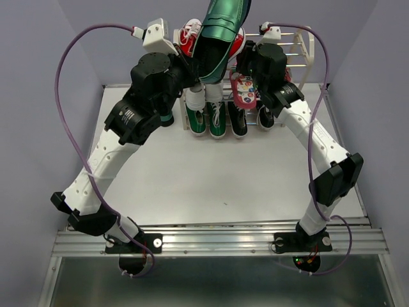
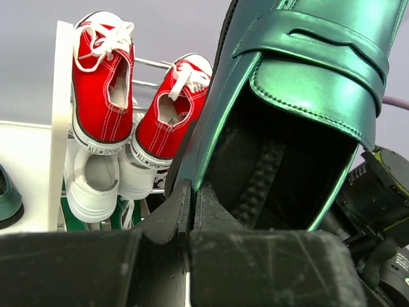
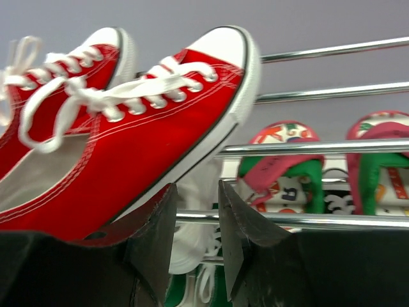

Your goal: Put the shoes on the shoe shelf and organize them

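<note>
Two arms, the left arm [image 1: 108,160] and the right arm [image 1: 323,150], reach from the bottom of the overhead view across the white table [image 1: 192,185] to the shoe shelf [image 1: 305,45] at top centre. A glossy teal-green loafer [image 1: 220,32] hangs above the shelf's left half, toe toward the top edge of the frame. In the left wrist view the left gripper [image 2: 192,195] is pinched tight on the loafer's heel rim, one finger inside the shoe and one outside. At the far left edge of that view a second loafer [image 2: 6,195] sits on the table. Red sneakers [image 2: 102,83] fill the upper left of the shelf, with white sneakers [image 2: 96,185] just below them. Green sneakers [image 1: 206,120] and black sneakers [image 1: 238,121] stand along the lowest tier. Flip-flops [image 3: 281,173] lie on the rods [image 3: 332,148] right of centre. The right gripper [image 3: 195,204] hovers below the red sneakers, its jaws a narrow gap apart and holding nothing.
</note>
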You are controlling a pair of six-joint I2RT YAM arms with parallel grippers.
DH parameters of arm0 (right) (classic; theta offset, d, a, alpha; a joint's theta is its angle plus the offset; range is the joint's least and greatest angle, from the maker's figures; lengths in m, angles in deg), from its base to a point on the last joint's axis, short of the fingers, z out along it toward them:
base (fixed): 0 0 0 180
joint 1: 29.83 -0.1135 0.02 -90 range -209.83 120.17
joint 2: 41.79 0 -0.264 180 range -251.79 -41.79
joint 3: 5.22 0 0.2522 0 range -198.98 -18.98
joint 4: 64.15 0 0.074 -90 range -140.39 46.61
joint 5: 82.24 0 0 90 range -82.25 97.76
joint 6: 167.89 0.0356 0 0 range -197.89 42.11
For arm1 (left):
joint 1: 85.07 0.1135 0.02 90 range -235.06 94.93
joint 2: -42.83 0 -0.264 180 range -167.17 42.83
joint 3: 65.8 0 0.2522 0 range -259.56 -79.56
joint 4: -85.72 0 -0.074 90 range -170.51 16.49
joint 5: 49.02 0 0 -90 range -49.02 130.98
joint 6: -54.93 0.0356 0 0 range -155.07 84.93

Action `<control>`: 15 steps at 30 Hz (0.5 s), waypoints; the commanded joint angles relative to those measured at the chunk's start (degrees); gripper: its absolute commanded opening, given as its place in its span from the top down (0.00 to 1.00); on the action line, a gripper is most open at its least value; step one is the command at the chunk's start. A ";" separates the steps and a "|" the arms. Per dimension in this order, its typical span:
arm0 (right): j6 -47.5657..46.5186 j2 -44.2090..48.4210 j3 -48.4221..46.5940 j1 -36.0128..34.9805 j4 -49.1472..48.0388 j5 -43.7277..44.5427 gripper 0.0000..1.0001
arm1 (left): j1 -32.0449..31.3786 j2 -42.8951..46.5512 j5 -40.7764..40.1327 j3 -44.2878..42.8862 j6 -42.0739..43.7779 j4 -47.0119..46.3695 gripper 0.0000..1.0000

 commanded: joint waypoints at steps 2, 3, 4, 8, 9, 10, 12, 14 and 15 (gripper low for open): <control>-2.95 -1.64 -4.47 2.23 1.01 8.14 0.63 | 0.17 0.71 0.54 -3.97 -0.13 -10.32 1.00; -3.03 -2.43 -5.26 2.23 1.27 7.25 0.63 | 0.17 0.62 0.54 -4.14 -0.13 -10.23 1.00; -3.29 -4.09 -7.19 3.02 1.71 6.89 0.63 | 0.26 0.45 0.63 -4.32 0.05 -10.14 1.00; -6.98 -8.13 -12.21 3.03 1.80 4.87 0.63 | 0.35 0.18 0.81 -4.67 0.49 -10.06 1.00; -7.51 -9.10 -13.35 3.03 1.80 4.43 0.63 | 0.35 0.18 0.81 -4.67 0.49 -10.06 1.00; -7.95 -9.90 -15.10 3.03 1.97 4.25 0.63 | 0.44 0.09 0.98 -4.67 0.66 -10.06 1.00; -8.92 -11.91 -16.60 3.03 2.67 4.25 0.63 | 0.61 0.09 0.98 -4.58 0.75 -9.97 1.00; -9.45 -13.06 -17.84 3.55 2.85 4.69 0.63 | 0.70 0.18 0.90 -4.50 1.01 -9.88 1.00; -9.89 -13.76 -18.01 3.55 2.85 5.13 0.63 | 0.79 0.27 0.81 -4.41 1.10 -10.05 1.00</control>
